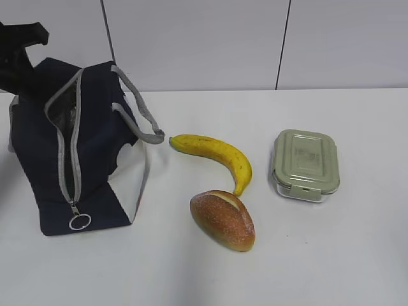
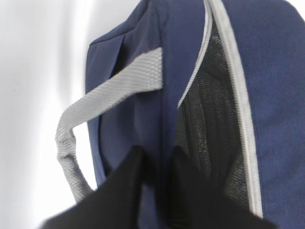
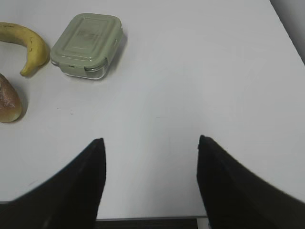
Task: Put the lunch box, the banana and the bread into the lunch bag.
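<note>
The navy lunch bag [image 1: 95, 146] stands at the left with its zipper open along the top and its mesh lining showing. My left gripper [image 2: 157, 155] is shut on the fabric edge of the bag [image 2: 276, 71] beside the opening; in the exterior view it [image 1: 19, 80] is at the bag's far top corner. The banana [image 1: 217, 153], the bread [image 1: 223, 220] and the green-lidded lunch box [image 1: 306, 164] lie on the table right of the bag. My right gripper [image 3: 151, 140] is open and empty above bare table, nearer than the lunch box [image 3: 86, 45].
A grey webbing handle [image 1: 143, 118] hangs off the bag toward the banana; the other handle [image 2: 109, 95] loops off the bag's far side. A ring zipper pull [image 1: 80, 221] hangs at the bag's front. The white table's front edge [image 3: 147, 217] runs under my right gripper.
</note>
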Action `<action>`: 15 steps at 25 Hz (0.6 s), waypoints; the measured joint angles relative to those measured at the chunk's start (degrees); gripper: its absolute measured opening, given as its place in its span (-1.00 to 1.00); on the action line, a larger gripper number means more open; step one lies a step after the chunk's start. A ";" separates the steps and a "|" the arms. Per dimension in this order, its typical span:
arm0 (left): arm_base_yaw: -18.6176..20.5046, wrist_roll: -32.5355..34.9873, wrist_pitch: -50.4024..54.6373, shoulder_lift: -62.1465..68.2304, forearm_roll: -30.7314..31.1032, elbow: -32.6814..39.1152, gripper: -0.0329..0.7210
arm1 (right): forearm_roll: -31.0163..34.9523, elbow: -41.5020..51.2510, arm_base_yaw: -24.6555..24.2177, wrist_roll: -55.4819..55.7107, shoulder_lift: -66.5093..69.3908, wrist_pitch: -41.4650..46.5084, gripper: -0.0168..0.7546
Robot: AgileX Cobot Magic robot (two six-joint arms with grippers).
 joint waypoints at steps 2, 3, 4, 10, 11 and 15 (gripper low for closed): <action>0.00 0.00 -0.06 0.00 0.24 0.00 -0.78 | 0.00 0.00 0.00 0.00 0.00 0.00 0.21; 0.00 0.00 -0.06 0.00 0.25 0.00 -0.86 | 0.00 0.00 0.00 0.00 0.00 0.00 0.21; 0.00 0.00 -0.06 0.00 0.30 0.00 -0.90 | 0.00 0.00 0.00 0.00 0.00 0.00 0.21; 0.00 0.00 -0.06 0.00 0.30 0.00 -0.92 | 0.00 0.00 0.00 0.00 0.00 0.00 0.21; 0.00 0.00 -0.06 0.00 0.30 0.00 -0.92 | 0.00 0.00 0.00 0.00 0.00 0.00 0.21; 0.00 0.00 0.56 0.00 0.30 0.00 -0.92 | 0.00 0.00 0.00 0.00 0.00 0.00 0.21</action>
